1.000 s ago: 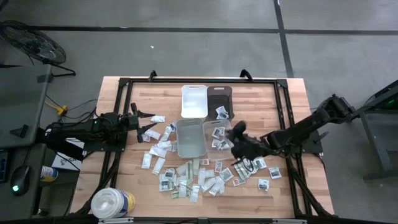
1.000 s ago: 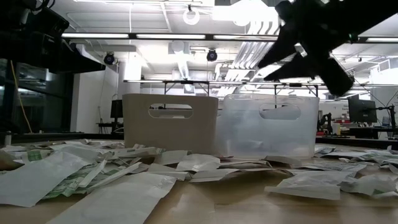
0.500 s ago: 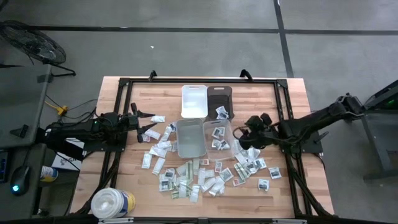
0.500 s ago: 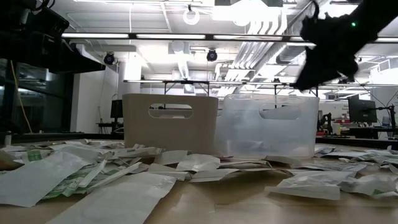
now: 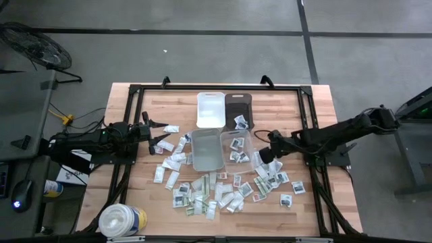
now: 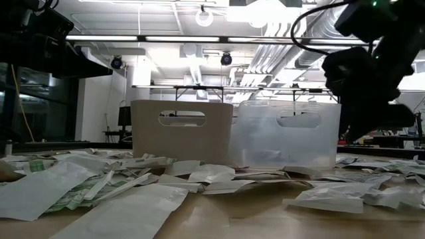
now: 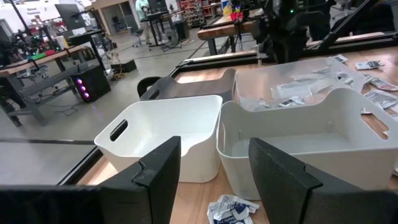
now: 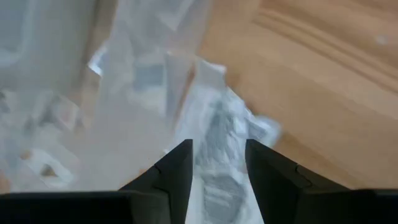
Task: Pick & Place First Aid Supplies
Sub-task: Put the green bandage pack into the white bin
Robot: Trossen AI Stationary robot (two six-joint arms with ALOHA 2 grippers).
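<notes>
Since the earlier frame the right gripper point(image 5: 264, 154) has swung from over the loose packets point(image 5: 206, 196) toward four o'clock and now sits at the three o'clock wall of the clear bin point(image 5: 250, 152), fingers clasping a white packet point(image 8: 217, 146). More packets lie inside that bin; most are scattered on the table point(image 5: 307, 115) at six o'clock of the bins. The left gripper point(image 5: 162, 131) is unmoved at nine o'clock, fingers point(image 7: 158, 180) parted, empty.

Four bins point(image 5: 210, 109) stand mid-table: two white, one dark, one clear. Dozens of packets point(image 5: 202, 196) lie around them. One round tub point(image 5: 119, 221) stands apart.
</notes>
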